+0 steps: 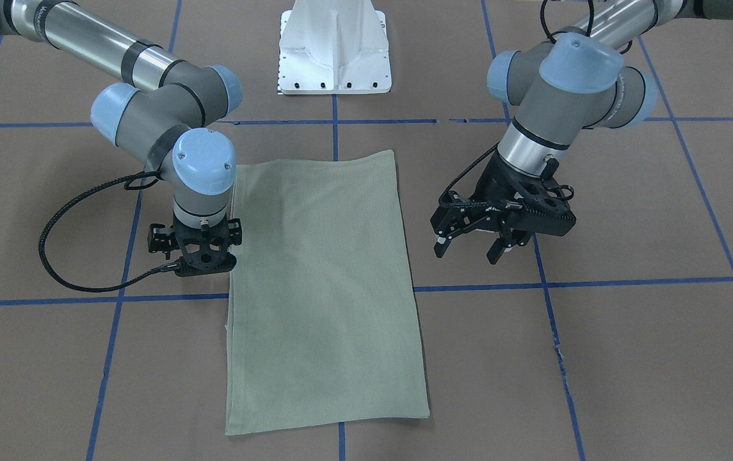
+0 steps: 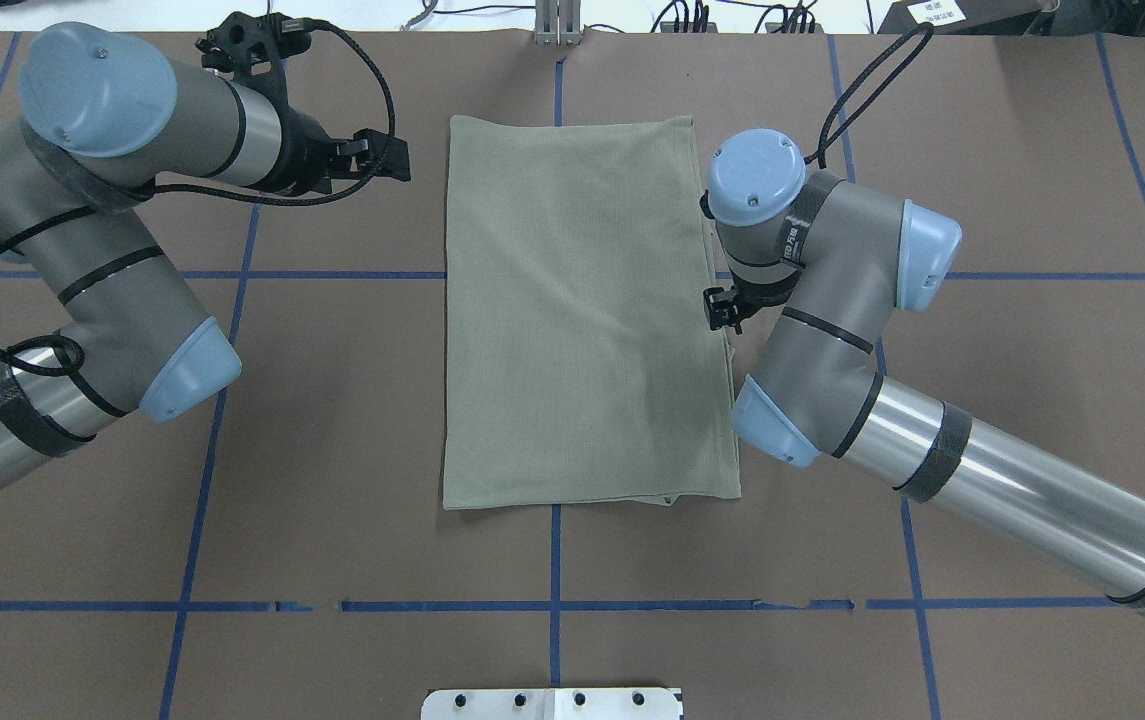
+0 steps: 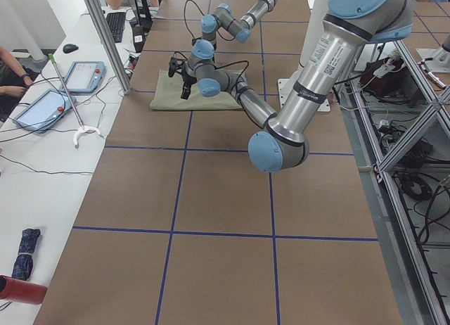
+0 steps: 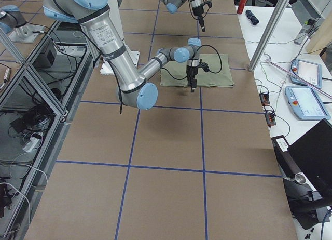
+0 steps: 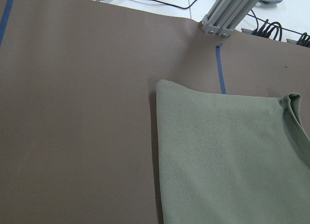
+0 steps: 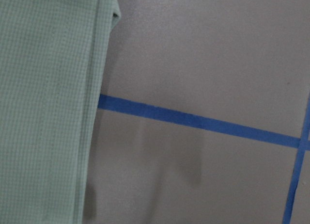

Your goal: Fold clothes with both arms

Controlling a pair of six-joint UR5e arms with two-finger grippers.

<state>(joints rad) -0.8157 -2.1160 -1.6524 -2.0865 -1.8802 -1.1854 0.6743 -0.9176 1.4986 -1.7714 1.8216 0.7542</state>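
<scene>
The clothes (image 1: 321,288) lie flat on the brown table, folded into a tall sage-green rectangle (image 2: 582,320). My left gripper (image 1: 468,250) hangs open above the bare table beside the cloth's side edge, holding nothing; from overhead it (image 2: 387,160) points at the cloth's far corner. My right gripper (image 1: 203,256) points straight down just off the opposite long edge and is largely hidden under its wrist (image 2: 722,308). Its wrist view shows that layered edge (image 6: 92,112) and two separate finger shadows on the table, with nothing held. The left wrist view shows a corner of the clothes (image 5: 232,156).
The white pedestal base (image 1: 334,51) stands at the robot's side of the table. Blue tape lines (image 1: 596,282) cross the brown surface. An aluminium post (image 5: 227,15) and cables stand past the far edge. Tablets (image 3: 42,107) lie on a side desk.
</scene>
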